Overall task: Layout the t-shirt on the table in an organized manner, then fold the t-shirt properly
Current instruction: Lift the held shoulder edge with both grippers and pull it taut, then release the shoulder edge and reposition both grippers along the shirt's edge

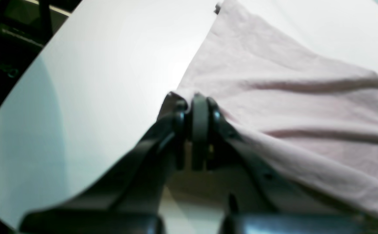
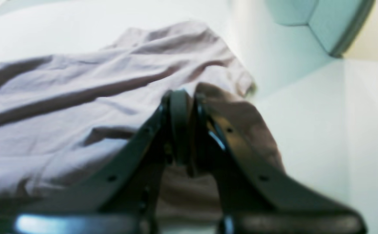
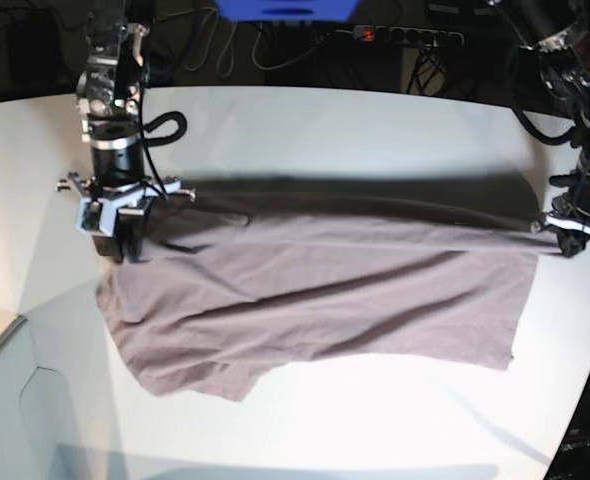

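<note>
Left gripper [image 1: 199,107] clamped tight on t-shirt [image 3: 315,290] edge; right gripper [image 2: 182,104] likewise pinching the opposite corner; shirt stretched between them, lower half on tabletop [image 3: 325,130]; lower evenly, hold tension, avoid wrinkles.

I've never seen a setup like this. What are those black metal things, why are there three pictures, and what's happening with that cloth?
It is a robot with two arms, each ending in a claw. The wide picture looks across the white table from in front. The other two come from small cameras mounted on each wrist, looking down along the claw.

One thing lies on the table: a plain mauve-grey t-shirt. The left claw, on the right in the wide picture, is shut on one edge of the shirt. The right claw, on the left there, is shut on the opposite edge. Between them the gripped edge is pulled into a taut line, while the rest of the shirt rests on the table, somewhat wrinkled.
</note>
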`<state>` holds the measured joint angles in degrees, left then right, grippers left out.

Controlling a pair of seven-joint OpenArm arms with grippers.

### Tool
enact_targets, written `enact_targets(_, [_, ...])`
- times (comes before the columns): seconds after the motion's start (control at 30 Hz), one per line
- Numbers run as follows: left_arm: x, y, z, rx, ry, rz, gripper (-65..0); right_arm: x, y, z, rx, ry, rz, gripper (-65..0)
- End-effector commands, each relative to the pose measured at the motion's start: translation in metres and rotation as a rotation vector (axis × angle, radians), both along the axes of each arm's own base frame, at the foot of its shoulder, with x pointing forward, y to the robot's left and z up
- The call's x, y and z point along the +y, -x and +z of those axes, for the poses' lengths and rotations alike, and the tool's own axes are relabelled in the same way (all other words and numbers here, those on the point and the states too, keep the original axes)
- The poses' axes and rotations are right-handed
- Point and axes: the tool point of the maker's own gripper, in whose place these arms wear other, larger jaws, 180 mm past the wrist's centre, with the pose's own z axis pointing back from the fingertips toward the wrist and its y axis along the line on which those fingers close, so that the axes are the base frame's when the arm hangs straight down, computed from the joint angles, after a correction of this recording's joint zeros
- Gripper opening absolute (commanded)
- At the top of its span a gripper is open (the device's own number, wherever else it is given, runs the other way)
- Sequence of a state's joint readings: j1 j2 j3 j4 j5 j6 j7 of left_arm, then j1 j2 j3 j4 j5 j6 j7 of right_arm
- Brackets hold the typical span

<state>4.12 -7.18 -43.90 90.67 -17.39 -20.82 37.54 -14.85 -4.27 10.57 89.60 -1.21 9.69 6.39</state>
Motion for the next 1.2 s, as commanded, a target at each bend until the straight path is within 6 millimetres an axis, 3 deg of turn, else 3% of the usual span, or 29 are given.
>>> enact_targets(0.0, [0.009,-0.008,0.016,-0.046,-0.030,0.002,-65.0,0.003,-0.009,0.018,-0.068,0.005,0.013,-65.0])
enact_targets(0.2, [0.014,-0.017,0.013,-0.047,-0.012,0.010,-65.0,0.011,-0.036,0.024,-0.032,-0.006,0.035,-65.0])
enact_targets(0.47, [0.017,-0.029,0.014,-0.057,0.006,0.015,-65.0,0.012,-0.052,0.025,-0.015,-0.014,0.037,-65.0])
enact_targets(0.97, [0.016,-0.048,-0.006,-0.038,0.094,0.032,-65.0,0.013,-0.051,0.013,0.021,-0.018,0.041,-65.0])
enact_targets(1.17, [0.014,-0.051,-0.015,-0.020,0.124,0.036,-64.6,0.025,-0.049,-0.004,0.132,0.031,0.126,-54.7])
